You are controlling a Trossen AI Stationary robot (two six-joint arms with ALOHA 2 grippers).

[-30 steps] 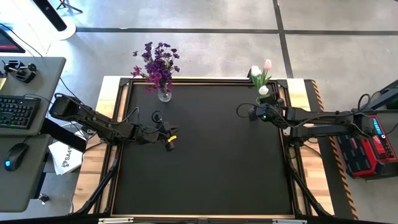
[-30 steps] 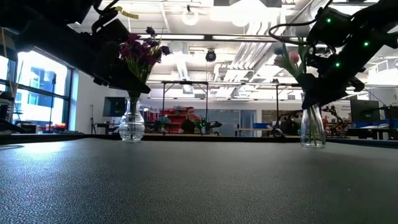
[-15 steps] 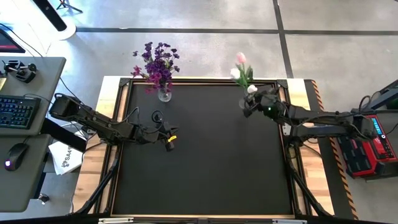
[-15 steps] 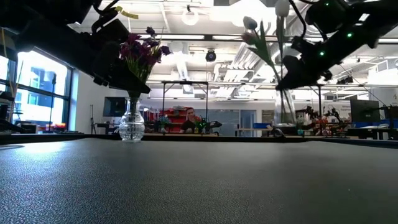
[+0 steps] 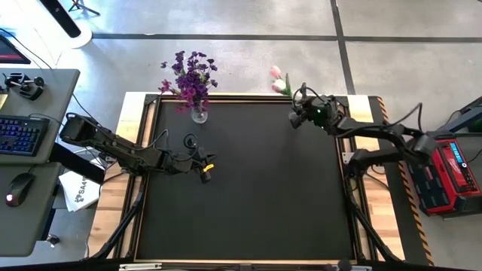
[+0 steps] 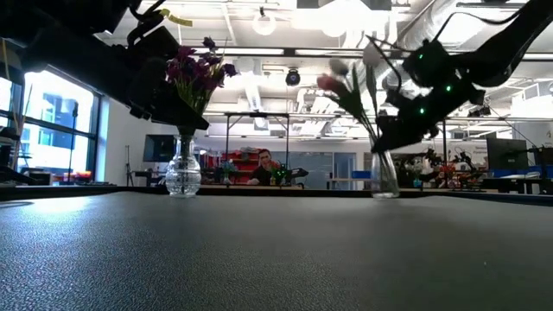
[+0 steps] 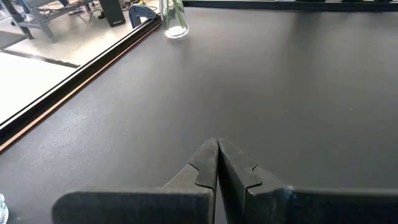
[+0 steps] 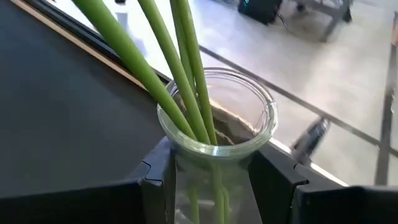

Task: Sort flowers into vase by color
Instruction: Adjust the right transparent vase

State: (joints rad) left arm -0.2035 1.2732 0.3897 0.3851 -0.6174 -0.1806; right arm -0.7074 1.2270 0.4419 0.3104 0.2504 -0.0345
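Note:
My right gripper [image 5: 300, 116] is at the table's far edge, shut on a clear glass vase [image 6: 384, 175] that holds pink and white tulips [image 5: 279, 80] on green stems [image 8: 180, 81]. The blossoms lean out past the far edge. A second glass vase [image 5: 199, 114] with purple flowers [image 5: 191, 77] stands on its base at the far left; its glass [image 7: 174, 17] shows in the left wrist view. My left gripper [image 5: 206, 170] hovers shut over the table's left middle, with nothing in it [image 7: 217, 158]. My right gripper pinches the vase's glass wall just under the rim [image 8: 214, 146], one finger [image 8: 155, 180] on each side. The fingers come nearly level from the table's right side. The vase is tilted, the tulips leaning left and far; whether its base is on the table I cannot tell.
The black mat [image 5: 248, 196] lies bare through the middle and near side inside a raised wooden frame [image 5: 139, 135]. A desk with a keyboard and mouse [image 5: 19, 188] stands off the table's left side, and red equipment [image 5: 448, 177] off its right.
My right gripper has swung along the far edge toward the table's left and turned, carrying the tulip vase with it. The vase, upright at the far right a second ago, now stands tilted with its blossoms leaning left and far.

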